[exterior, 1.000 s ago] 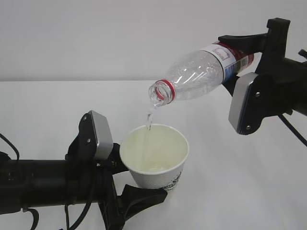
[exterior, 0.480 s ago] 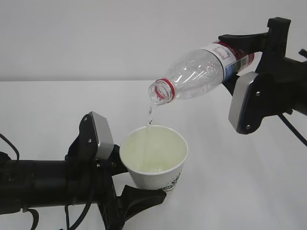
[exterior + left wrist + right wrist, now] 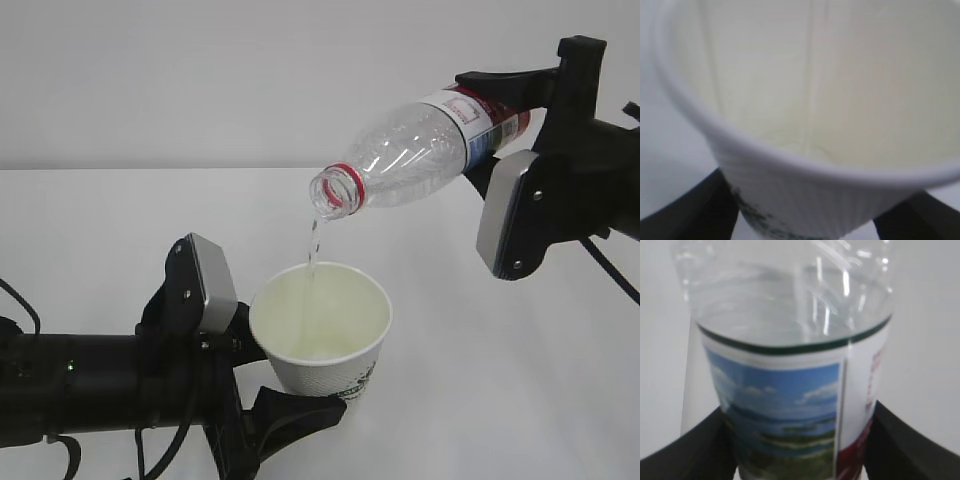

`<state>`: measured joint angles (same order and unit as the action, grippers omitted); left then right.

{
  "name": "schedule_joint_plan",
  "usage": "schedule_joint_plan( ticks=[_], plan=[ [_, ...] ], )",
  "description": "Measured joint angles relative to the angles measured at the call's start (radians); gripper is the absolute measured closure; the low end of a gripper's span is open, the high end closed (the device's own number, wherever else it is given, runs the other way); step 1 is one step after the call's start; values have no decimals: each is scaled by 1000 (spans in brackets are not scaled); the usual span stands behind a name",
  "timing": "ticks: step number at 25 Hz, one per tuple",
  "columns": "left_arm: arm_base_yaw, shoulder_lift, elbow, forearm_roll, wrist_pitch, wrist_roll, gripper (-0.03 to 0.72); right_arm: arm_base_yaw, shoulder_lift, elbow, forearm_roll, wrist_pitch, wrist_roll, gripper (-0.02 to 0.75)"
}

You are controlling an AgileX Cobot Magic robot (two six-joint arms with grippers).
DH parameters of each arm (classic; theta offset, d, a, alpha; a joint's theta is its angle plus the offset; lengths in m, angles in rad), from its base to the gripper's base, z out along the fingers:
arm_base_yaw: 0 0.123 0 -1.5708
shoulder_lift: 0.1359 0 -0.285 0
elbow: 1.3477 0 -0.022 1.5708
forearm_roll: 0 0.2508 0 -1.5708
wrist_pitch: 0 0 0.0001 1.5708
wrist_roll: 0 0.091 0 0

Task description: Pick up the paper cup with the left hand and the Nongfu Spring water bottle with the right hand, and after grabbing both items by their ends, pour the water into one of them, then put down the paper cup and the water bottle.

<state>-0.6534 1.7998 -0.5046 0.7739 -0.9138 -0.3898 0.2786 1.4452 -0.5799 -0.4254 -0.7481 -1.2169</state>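
Exterior view first: what do you see?
— Ana: The left claw (image 3: 262, 372) reaches in from nine o'clock and is clamped on the lower part of the paper cup (image 3: 322, 325), holding it upright above the white worktop (image 3: 90, 230). The right claw (image 3: 497, 125), coming from three o'clock, is clamped on the labelled base end of the Nongfu Spring water bottle (image 3: 410, 155).
— Ben: How does the bottle lie?
— Ana: Tilted, its open red-ringed mouth pointing down toward seven o'clock, above the cup and apart from its rim. A thin stream of water (image 3: 312, 250) falls from the mouth into the cup.
— Ben: And the wrist views?
— Ana: The left one looks into the cup (image 3: 805, 100): cream inside, a little water at the bottom, black fingers (image 3: 690, 215) on both sides of its wall. The right one shows the bottle (image 3: 790, 390) between black fingers (image 3: 690, 455), landscape label facing the camera, with water (image 3: 790, 315) inside beyond the label.
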Motion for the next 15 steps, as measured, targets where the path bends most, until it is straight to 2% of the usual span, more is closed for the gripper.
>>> schedule_joint_plan(
  ticks=[15],
  plan=[
    [0, 0, 0, 0, 5, 0, 133, 0, 0, 0, 2, -2, -10, 234]
  ],
)
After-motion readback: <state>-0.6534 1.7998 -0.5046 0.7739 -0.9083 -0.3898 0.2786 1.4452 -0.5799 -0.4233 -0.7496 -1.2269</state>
